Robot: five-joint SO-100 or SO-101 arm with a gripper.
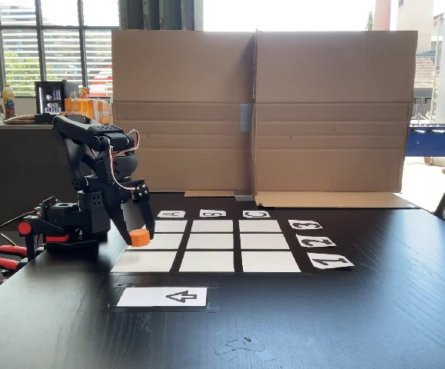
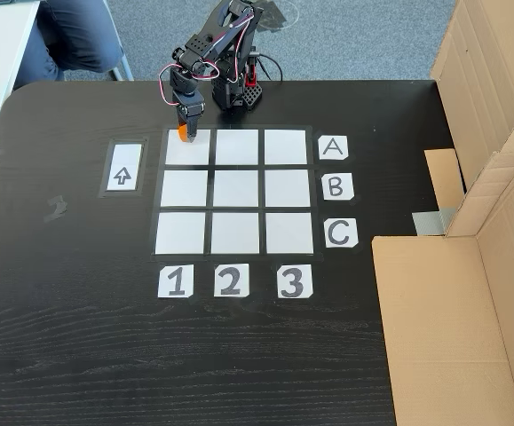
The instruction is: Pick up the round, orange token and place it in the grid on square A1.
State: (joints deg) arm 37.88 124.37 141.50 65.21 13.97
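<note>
The orange token (image 1: 140,237) (image 2: 182,136) sits between the black fingers of my gripper (image 1: 138,240) (image 2: 185,133), which is shut on it. The grid (image 1: 212,243) (image 2: 235,190) of white cells lies on the black table, with letter cards A, B, C along one side and number cards 1, 2, 3 along another. Square A1 (image 1: 144,261) (image 2: 190,153) is the corner cell nearest the arm's base in the fixed view from above. There the token hangs at that cell's arm-side edge. It seems to be slightly above the paper.
A white arrow card (image 1: 163,297) (image 2: 122,166) lies beside the grid's 1 side. A tall cardboard wall (image 1: 260,108) (image 2: 492,133) borders the table. Red clamps (image 1: 3,261) hold the arm's base. A seated person's leg (image 2: 70,35) is near a table corner.
</note>
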